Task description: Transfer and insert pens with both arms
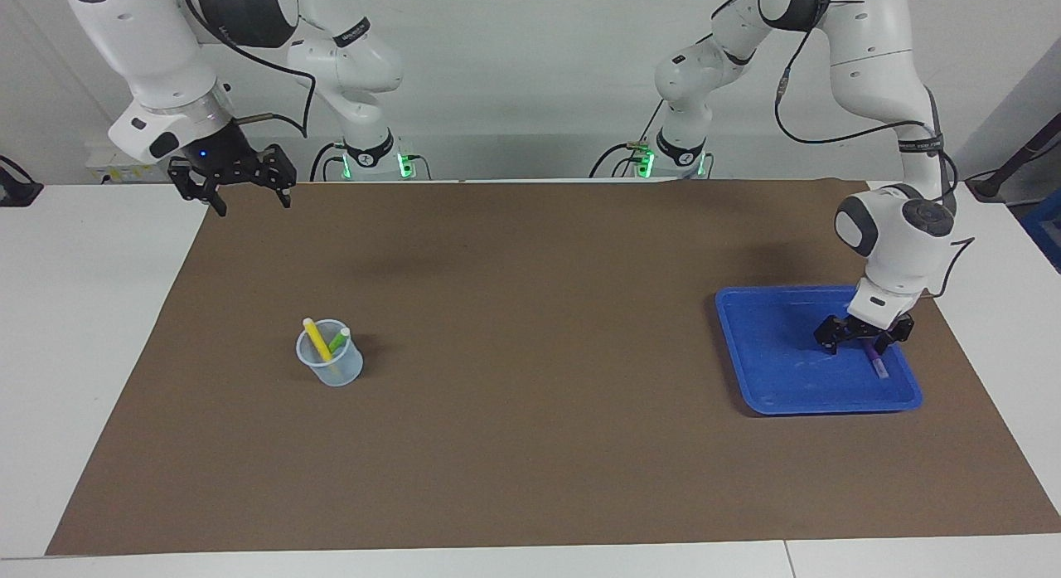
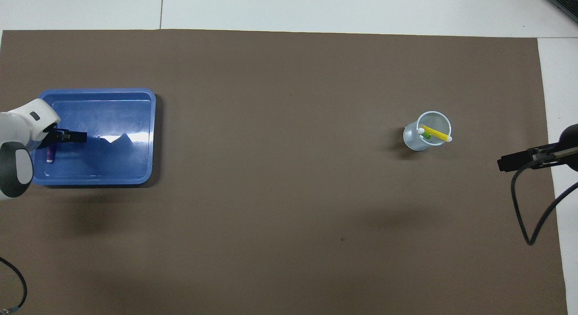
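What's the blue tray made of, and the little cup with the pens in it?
The blue tray looks like glossy moulded plastic: its floor throws back white glare and its corners are rounded. The cup seems to be thin clear plastic, though glass is possible: the yellow pen and green pen show through its pale wall.

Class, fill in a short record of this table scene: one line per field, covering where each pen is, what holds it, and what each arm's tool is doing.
Purple pen: lying in the blue tray, at the left arm's end of the table
Yellow pen: leaning in the clear cup
Green pen: in the same cup
Left tool: open, low over the purple pen, not yet gripping it
Right tool: open, empty, waiting above the mat's edge at the right arm's end
Pens left to insert: one
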Controlling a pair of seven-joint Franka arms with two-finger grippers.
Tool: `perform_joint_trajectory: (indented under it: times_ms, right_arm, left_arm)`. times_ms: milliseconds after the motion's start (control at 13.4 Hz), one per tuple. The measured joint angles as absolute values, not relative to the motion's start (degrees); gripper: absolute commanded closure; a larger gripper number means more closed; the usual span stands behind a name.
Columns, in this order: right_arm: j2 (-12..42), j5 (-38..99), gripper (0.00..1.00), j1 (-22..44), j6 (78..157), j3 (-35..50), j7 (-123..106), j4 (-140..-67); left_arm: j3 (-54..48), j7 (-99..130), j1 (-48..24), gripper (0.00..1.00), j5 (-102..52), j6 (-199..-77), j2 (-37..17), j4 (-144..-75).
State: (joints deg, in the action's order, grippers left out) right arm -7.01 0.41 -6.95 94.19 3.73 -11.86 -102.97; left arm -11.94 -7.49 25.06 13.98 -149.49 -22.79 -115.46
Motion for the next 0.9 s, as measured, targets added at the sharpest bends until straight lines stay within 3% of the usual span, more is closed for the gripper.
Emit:
perform_joint_trajectory:
  times_ms: [448,896]
  right_arm:
    - [-7.0,0.4,0.00,-7.0,94.2,3.7,-11.9,-103.0]
    - [-7.0,0.4,0.00,-7.0,94.2,3.7,-11.9,-103.0]
  left_arm:
    - [-12.5,-0.7,23.5,0.00,13.1,-148.8,-22.7,-115.1]
    - [-12.8,4.4,18.8,0.00,12.0,-139.6,-22.7,-108.6]
